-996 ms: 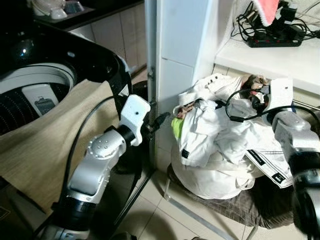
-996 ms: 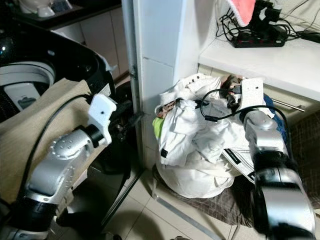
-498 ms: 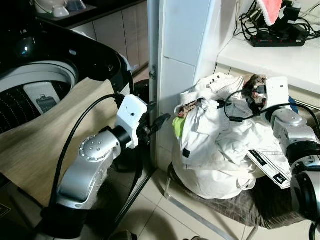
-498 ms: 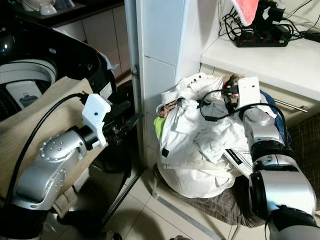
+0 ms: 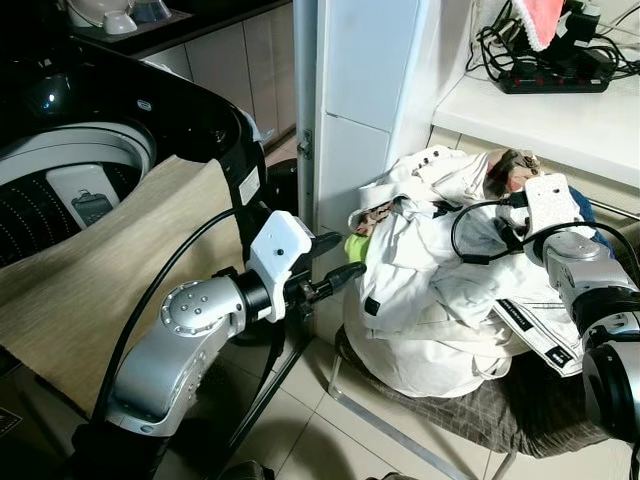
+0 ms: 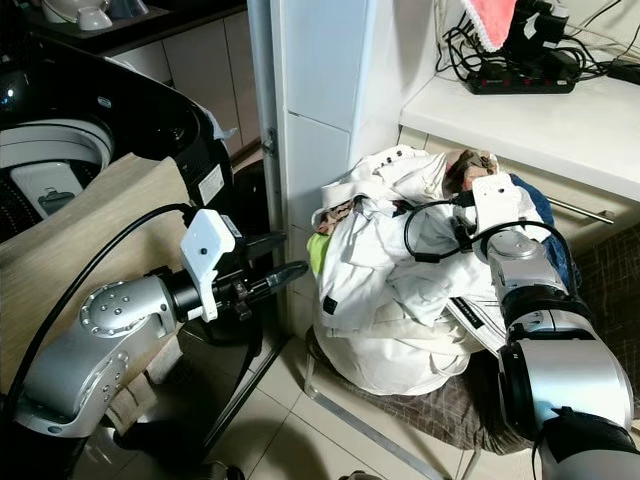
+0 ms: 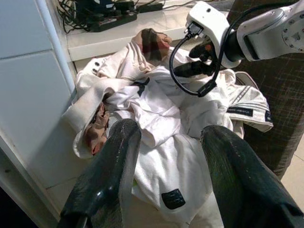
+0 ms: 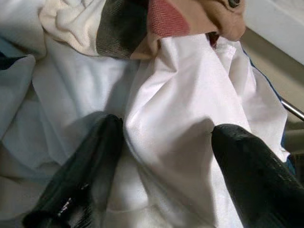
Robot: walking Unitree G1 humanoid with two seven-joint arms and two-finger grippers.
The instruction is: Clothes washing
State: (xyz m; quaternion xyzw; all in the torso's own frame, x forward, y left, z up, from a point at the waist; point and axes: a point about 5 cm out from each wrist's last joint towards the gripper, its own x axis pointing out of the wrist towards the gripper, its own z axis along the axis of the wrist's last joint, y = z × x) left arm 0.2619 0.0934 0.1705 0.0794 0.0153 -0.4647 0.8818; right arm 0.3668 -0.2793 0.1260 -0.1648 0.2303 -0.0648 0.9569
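Observation:
A heap of mostly white clothes (image 5: pixel 430 290) lies on a low seat beside a white pillar. A plaid garment (image 5: pixel 510 160) sits on top at the back. My left gripper (image 5: pixel 342 257) is open in the air just left of the heap, pointing at it; the left wrist view looks between its fingers (image 7: pixel 114 161) at the white clothes (image 7: pixel 161 118). My right gripper (image 8: pixel 168 128) is open and pressed down into the white cloth (image 8: pixel 180 95) near the top right of the heap. At the far left stands the black top-load washing machine (image 5: pixel 80 180), with a beige cloth (image 5: pixel 100 270) draped over its front.
The white tiled pillar (image 5: pixel 360 90) and a metal door frame (image 5: pixel 303 120) stand between washer and heap. A white shelf (image 5: pixel 560 115) above holds a power strip with cables (image 5: pixel 555 75) and a pink cloth (image 5: pixel 540 15). A checked cushion (image 5: pixel 500 410) lies under the heap on the metal-legged seat.
My left gripper has swung forward toward the heap and its fingers have stayed open. My right gripper has dropped lower onto the white cloth.

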